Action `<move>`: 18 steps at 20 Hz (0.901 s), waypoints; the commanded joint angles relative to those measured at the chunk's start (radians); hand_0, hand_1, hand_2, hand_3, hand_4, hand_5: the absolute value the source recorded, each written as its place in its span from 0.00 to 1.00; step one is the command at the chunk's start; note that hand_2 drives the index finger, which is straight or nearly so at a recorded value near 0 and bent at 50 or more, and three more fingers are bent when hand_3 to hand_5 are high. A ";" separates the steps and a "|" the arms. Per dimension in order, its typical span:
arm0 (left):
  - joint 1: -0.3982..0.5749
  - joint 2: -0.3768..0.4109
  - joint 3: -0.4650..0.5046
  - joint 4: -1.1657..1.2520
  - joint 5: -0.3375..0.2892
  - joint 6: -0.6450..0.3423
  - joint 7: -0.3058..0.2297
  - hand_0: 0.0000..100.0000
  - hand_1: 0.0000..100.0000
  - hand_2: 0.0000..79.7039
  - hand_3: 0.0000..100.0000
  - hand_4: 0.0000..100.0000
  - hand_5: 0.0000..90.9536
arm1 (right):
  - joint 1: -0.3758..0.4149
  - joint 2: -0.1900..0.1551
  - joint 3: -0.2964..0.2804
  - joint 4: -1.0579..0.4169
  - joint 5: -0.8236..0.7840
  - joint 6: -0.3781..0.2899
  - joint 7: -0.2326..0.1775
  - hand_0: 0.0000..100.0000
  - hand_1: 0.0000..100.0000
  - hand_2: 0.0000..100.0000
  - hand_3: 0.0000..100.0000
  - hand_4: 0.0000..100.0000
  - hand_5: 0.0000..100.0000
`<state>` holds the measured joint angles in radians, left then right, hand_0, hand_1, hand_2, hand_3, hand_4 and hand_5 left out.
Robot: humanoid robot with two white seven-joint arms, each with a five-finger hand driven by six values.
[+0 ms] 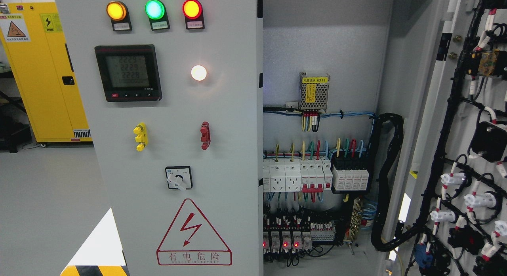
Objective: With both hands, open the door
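A grey electrical cabinet fills the head view. Its left door (pixel 174 109) is closed and faces me, carrying four lit lamps (pixel 154 10), a digital meter (pixel 128 73), a rotary switch (pixel 178 177) and a red lightning warning triangle (pixel 193 234). The right door (pixel 447 133) is swung wide open, its inner face with black cable looms and white connectors turned toward me. Between them the cabinet interior (pixel 321 165) shows breakers, coloured wires and a small power supply. Neither of my hands or arms appears anywhere in the picture.
A yellow safety cabinet (pixel 43 70) stands at the back left on the grey floor (pixel 47 197). A yellow-and-black striped marking (pixel 95 270) shows at the bottom left. A thick black cable conduit (pixel 386 181) loops inside the cabinet near the open door's hinge side.
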<state>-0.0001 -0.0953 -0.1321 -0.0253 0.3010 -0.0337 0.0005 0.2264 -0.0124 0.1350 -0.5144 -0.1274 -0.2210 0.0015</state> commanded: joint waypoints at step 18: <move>-0.015 -0.007 -0.001 -0.013 0.007 -0.011 -0.007 0.00 0.00 0.00 0.00 0.00 0.00 | 0.268 -0.215 0.259 -1.566 -0.006 -0.009 -0.005 0.23 0.03 0.00 0.00 0.00 0.00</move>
<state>0.0000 -0.1009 -0.1332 -0.0331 0.3077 -0.0441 -0.0059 0.5460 -0.1681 0.2641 -1.6515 -0.1330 -0.2289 -0.0040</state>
